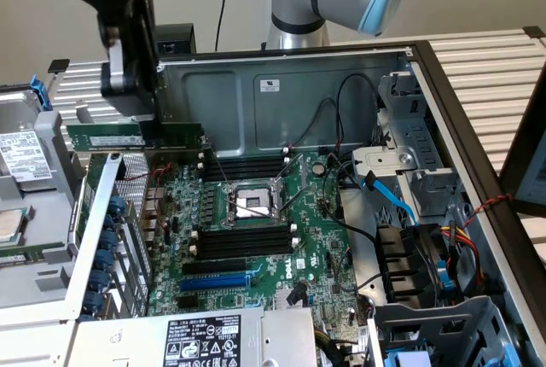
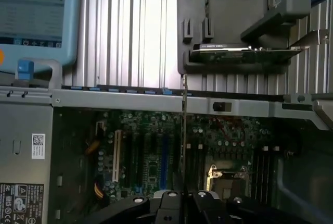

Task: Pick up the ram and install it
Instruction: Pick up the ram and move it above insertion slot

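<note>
We're gripping the ram (image 1: pixel 128 136) w/ the gripper (image 1: pixel 143 118), jaws closed on its top edge. The ram's hanging level, long side horiz., up in the air near the case (image 1: pixel 281 102) wall at the exterior view's left, over the board's (image 1: pixel 316 239) corner. In the wrist view we're seeing it edge-on, a thin line coming out from between the fingers (image 2: pixel 156 208). Black slots (image 1: pixel 243 239) by the CPU socket (image 1: pixel 249 205) are sitting well apart from it.
</note>
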`<state>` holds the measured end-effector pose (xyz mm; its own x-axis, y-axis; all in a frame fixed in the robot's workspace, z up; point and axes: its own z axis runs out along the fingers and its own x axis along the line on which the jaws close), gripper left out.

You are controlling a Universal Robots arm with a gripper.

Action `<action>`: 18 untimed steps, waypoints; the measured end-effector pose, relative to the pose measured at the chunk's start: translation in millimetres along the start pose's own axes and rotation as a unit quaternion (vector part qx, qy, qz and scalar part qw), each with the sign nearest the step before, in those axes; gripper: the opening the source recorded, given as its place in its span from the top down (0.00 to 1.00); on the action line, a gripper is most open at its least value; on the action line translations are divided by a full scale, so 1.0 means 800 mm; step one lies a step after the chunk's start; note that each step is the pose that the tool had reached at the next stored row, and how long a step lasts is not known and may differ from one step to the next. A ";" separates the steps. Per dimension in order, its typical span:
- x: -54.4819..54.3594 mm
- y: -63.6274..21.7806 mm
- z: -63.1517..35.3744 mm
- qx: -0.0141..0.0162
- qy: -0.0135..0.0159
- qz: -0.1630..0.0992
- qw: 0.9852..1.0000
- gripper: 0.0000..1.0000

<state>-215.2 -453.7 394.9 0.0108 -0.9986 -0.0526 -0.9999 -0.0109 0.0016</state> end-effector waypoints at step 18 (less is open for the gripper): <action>-0.040 -0.076 0.014 0.023 0.017 -0.002 1.000 0.87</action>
<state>-155.2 -420.3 385.0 0.0137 -0.9997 -0.0188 -0.9989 -0.0129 -0.0445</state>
